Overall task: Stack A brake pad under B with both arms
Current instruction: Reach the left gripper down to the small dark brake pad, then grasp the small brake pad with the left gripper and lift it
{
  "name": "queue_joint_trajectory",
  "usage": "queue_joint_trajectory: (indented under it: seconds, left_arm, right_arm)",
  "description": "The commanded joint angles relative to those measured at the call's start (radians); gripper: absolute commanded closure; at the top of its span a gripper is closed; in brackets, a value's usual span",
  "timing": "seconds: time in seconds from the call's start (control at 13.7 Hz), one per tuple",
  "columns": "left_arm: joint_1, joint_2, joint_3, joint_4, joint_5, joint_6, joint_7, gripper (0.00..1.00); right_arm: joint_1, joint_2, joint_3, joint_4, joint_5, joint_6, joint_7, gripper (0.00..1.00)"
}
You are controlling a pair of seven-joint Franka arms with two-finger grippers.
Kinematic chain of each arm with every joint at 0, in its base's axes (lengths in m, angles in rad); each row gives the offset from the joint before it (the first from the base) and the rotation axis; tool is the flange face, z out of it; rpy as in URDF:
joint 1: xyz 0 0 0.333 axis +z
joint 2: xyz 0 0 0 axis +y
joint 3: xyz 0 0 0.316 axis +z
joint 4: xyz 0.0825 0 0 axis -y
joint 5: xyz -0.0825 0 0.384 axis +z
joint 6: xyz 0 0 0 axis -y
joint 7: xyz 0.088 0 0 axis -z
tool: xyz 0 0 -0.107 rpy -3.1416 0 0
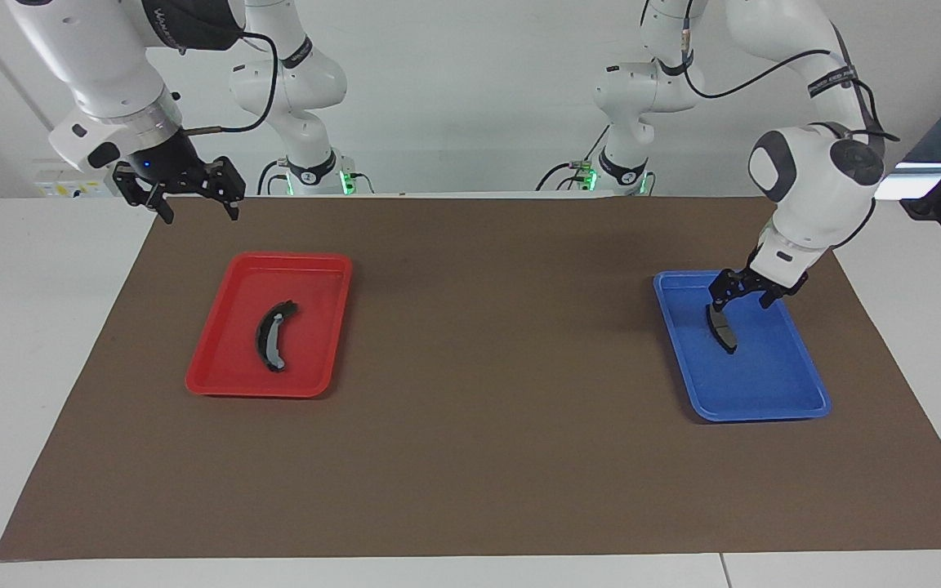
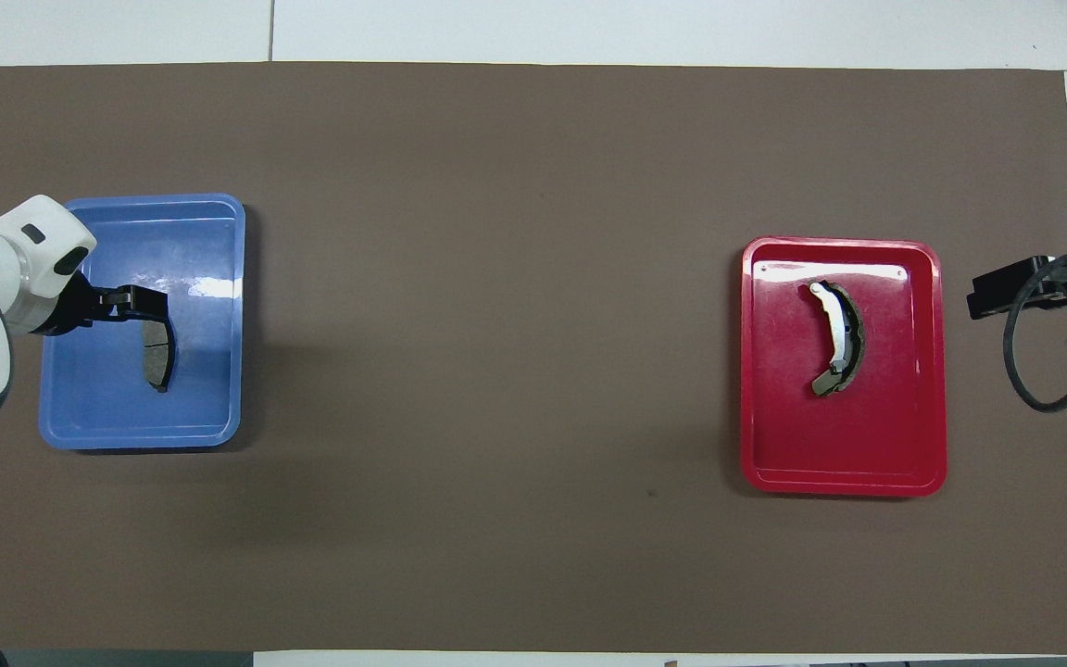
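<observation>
The A brake pad [image 1: 723, 331] [image 2: 159, 357], short and dark grey, lies in the blue tray [image 1: 764, 408] [image 2: 144, 440]. My left gripper [image 1: 738, 302] [image 2: 149, 304] is open and low over the end of the pad farther from the robots; I cannot tell whether it touches the pad. B [image 1: 269, 336] [image 2: 837, 338], the longer curved black pad with a light strip, lies in the red tray [image 1: 258, 388] [image 2: 844, 484]. My right gripper [image 1: 198, 214] [image 2: 978, 301] is open and empty. It waits raised over the mat's edge beside the red tray.
A brown mat [image 1: 487, 384] [image 2: 496, 324] covers the table between the two trays. The right arm's black cable [image 2: 1038, 389] hangs beside the red tray.
</observation>
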Motion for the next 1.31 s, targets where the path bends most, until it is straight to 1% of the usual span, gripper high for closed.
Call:
queue_joint_trajectory:
  seconds: [0.0,0.15,0.36,0.44,0.58,0.73,0.8,0.87,1.02,1.09,1.17,1.24]
  left_arm:
    - [0.015,0.033,0.003,-0.073,-0.011,0.117,0.032,0.03]
    - [0.029,0.050,0.004,-0.107,-0.011,0.159,0.055,0.05]
    - [0.040,0.052,0.004,-0.156,-0.011,0.205,0.090,0.08]
    - [0.049,0.052,0.004,-0.162,-0.011,0.214,0.089,0.12]
    - [0.051,0.050,0.004,-0.174,-0.011,0.228,0.084,0.23]
    - [0.051,0.047,0.004,-0.193,-0.011,0.249,0.083,0.24]
    - [0.051,0.045,0.004,-0.200,-0.011,0.255,0.081,0.27]
    - [0.049,0.044,0.004,-0.202,-0.011,0.257,0.078,0.34]
    - [0.049,0.045,0.004,-0.193,-0.011,0.246,0.055,0.71]
    - [0.049,0.041,0.004,-0.178,-0.011,0.249,0.020,0.83]
    - [0.047,0.033,0.003,-0.150,-0.011,0.234,0.011,0.90]
    - [0.038,0.016,0.004,-0.127,-0.011,0.194,0.010,0.93]
  right_arm:
    - [-0.001,-0.007,-0.002,-0.004,0.016,-0.002,-0.018,0.00]
    - [-0.001,-0.007,-0.002,-0.004,0.016,-0.002,-0.018,0.00]
    - [-0.001,-0.007,-0.002,-0.004,0.016,-0.002,-0.018,0.00]
    - [-0.001,-0.007,-0.002,-0.004,0.016,-0.002,-0.018,0.00]
    - [-0.001,-0.007,-0.002,-0.003,0.016,-0.002,-0.018,0.00]
    - [-0.001,-0.007,-0.002,-0.004,0.016,-0.002,-0.018,0.00]
    - [-0.001,-0.007,-0.002,-0.004,0.016,-0.002,-0.018,0.00]
    - [-0.001,-0.007,-0.002,-0.004,0.016,-0.002,-0.018,0.00]
    - [-0.001,-0.007,-0.002,-0.003,0.016,-0.002,-0.018,0.00]
    - [-0.001,-0.007,-0.002,-0.004,0.016,-0.002,-0.018,0.00]
    - [-0.001,-0.007,-0.002,-0.004,0.016,-0.002,-0.018,0.00]
    - [-0.001,-0.007,-0.002,-0.004,0.016,-0.002,-0.018,0.00]
